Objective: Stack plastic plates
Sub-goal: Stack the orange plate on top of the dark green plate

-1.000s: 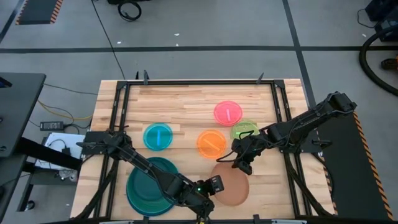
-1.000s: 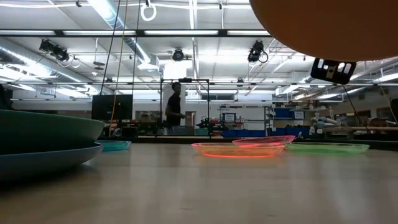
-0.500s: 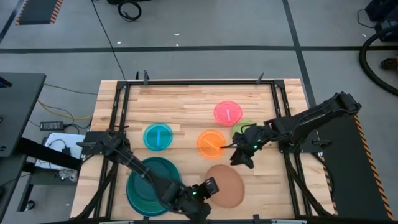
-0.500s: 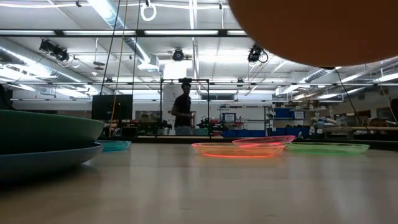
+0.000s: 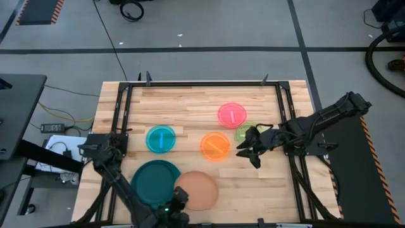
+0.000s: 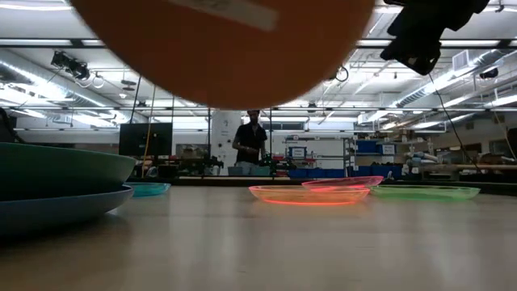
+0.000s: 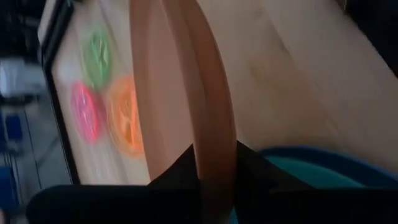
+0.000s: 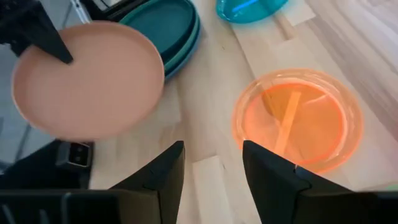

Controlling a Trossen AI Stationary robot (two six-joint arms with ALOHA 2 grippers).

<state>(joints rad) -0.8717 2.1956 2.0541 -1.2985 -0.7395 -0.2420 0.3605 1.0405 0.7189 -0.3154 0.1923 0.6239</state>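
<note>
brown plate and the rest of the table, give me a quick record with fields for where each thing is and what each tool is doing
brown plate: held by its rim, lifted off the table, beside the stacked plates
left tool: shut on the brown plate's rim, at the table's near edge
right tool: open, empty, above the table near the orange plate
stacked plates: dark teal on blue, near left
orange plate: flat, mid table
pink plate: flat, beyond the orange one
green plate: flat, partly under the right arm
cyan plate: flat, left of the orange one
</note>
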